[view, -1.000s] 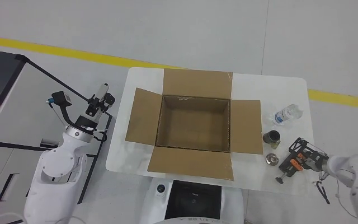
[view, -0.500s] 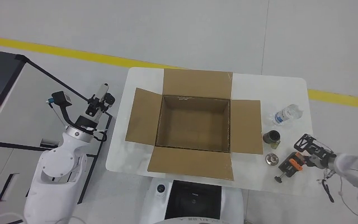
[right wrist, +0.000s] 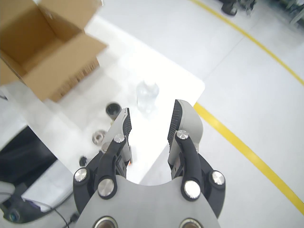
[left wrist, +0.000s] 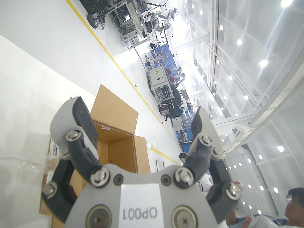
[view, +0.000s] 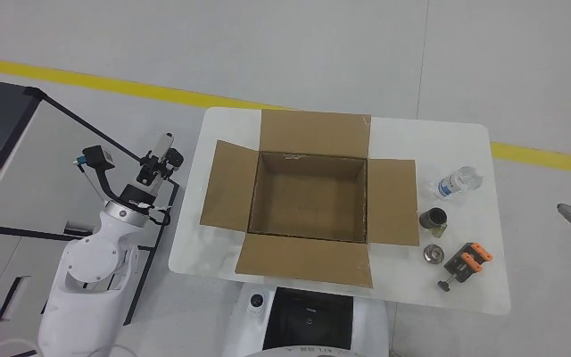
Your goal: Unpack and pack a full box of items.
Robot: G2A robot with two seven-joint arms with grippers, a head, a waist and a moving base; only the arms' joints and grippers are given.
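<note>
An open, empty cardboard box [view: 311,196] stands mid-table with all flaps spread; it also appears from the wrists [left wrist: 118,141] [right wrist: 35,41]. On the table to its right lie a clear plastic bottle [view: 458,183] [right wrist: 147,93], a dark cup [view: 434,219] [right wrist: 113,110], a small metal piece [view: 434,253] [right wrist: 98,137] and an orange-and-black clamp [view: 462,265]. My right gripper [right wrist: 150,110] hangs open and holds nothing, raised beyond the table's right edge. My left gripper [left wrist: 142,122] [view: 165,150] is open and holds nothing, off the table's left side.
The white table [view: 446,143] has bare surface behind the bottle and along its left edge. A yellow floor line [view: 107,82] runs behind the table. A dark stand [view: 18,116] sits at the far left.
My right gripper let go of the clamp and pulled away to the right, out of the top view. The clamp stays on the table. The left arm has not moved.
</note>
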